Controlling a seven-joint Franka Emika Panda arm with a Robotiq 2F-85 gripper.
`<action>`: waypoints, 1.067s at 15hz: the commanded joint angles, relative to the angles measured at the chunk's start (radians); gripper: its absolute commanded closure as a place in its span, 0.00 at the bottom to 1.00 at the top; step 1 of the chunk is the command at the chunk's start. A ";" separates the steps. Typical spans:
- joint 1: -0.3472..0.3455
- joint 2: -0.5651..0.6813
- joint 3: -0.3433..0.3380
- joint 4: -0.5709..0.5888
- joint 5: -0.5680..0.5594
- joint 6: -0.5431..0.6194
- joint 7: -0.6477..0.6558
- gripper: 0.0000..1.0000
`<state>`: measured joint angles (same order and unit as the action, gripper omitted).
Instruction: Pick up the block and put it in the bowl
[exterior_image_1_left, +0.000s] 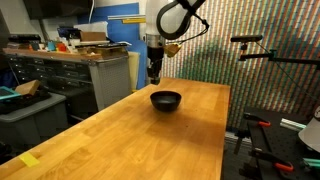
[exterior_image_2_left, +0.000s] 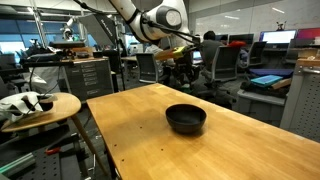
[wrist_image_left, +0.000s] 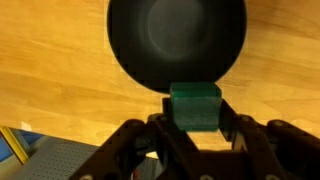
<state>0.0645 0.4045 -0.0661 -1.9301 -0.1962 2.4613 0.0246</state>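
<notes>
Where the wrist view looks down past the gripper (wrist_image_left: 195, 120), a tiny dark green cube of a block (wrist_image_left: 195, 104) sits clamped between two dark fingers (wrist_image_left: 150, 135), which are closed snugly against its left and right sides. Being a cube, the block has no long axis; it sits square to the picture, one flat face towards the camera, and its upper edge meets the near rim of the round, shallow, glossy black bowl (wrist_image_left: 177, 45). The top of the bowl is cut off by the frame, and the lower edge of the block is in plain view between the fingers. In both exterior views the bowl (exterior_image_1_left: 166, 100) (exterior_image_2_left: 186, 119) rests on a light wooden surface (exterior_image_1_left: 150, 140) with the gripper (exterior_image_1_left: 155, 70) hanging above it; there the block is too small to make out. A flat yellow strip of tape (exterior_image_1_left: 30, 160) lies near one corner of the surface.
</notes>
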 joint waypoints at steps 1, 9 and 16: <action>-0.018 -0.041 -0.016 -0.089 -0.001 0.055 0.063 0.79; -0.065 0.032 -0.017 -0.138 0.069 0.139 0.110 0.77; -0.089 0.134 0.001 -0.110 0.178 0.228 0.096 0.75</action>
<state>-0.0031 0.5034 -0.0833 -2.0626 -0.0625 2.6398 0.1246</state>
